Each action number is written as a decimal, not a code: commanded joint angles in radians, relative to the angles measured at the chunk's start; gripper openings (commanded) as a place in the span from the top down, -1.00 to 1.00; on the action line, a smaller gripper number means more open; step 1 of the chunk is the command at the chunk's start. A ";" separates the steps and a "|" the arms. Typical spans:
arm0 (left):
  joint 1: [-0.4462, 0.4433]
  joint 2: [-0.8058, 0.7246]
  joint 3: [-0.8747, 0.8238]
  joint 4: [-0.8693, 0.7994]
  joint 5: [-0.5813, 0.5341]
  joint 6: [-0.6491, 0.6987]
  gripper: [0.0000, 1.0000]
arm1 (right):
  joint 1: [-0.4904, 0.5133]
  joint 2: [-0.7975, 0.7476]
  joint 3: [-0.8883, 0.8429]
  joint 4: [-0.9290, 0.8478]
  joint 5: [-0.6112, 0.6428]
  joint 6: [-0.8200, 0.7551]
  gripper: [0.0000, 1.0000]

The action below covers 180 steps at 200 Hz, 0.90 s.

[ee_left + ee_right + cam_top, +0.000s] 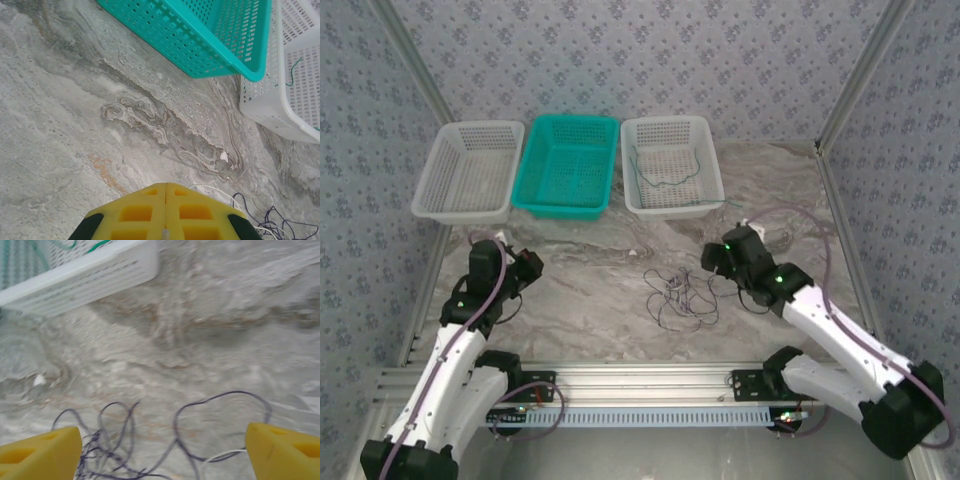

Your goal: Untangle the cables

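**Cables [680,297] lie knotted on a marbled table between two robot arms**

From the overhead camera, the loose tangle of dark purple and pale strands rests on the marbled table [590,300], in front of three baskets and nearer the right arm. A green cable [665,178] lies apart from it, curled inside the right white basket [672,211]. A teal basket [565,208] stands in the middle and a second white basket [432,195] on the left. The left gripper [528,268] sits well to the left of the tangle. The right gripper [712,258] is just beside its upper right edge.

The left wrist camera shows what the overhead view cannot: the left gripper [165,186] has its yellow fingers [140,212] pressed together with nothing between them, pointing across bare table. The near edge of the tangle [275,225] shows at lower right. The teal basket [210,40] and the white basket [270,100] stand beyond, with a short piece of green cable [295,65] visible inside the white one.

The right wrist camera, somewhat blurred, shows the right gripper [162,432] with its yellow fingers [40,452] spread wide and holding nothing. Dark purple loops [215,400] and one pale strand [225,455] lie on the table between them. The fingertips do not touch the table. A corner of the white basket [85,275] with green cable [97,245] crosses the upper left.
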 commanded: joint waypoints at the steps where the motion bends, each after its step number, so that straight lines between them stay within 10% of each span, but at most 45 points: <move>1: -0.015 0.005 0.047 0.029 0.000 0.027 1.00 | 0.013 0.165 0.079 -0.032 -0.162 0.017 -0.66; 83: -0.024 -0.020 0.022 -0.027 -0.025 0.039 1.00 | -0.011 0.642 0.196 0.038 -0.501 0.041 -0.53; 127: -0.024 -0.020 0.028 -0.062 -0.092 0.039 1.00 | -0.023 0.635 0.168 0.069 -0.369 0.102 1.00; 180: 0.009 -0.037 0.086 -0.221 -0.293 0.039 1.00 | -0.301 0.320 -0.030 0.102 -0.240 0.168 1.00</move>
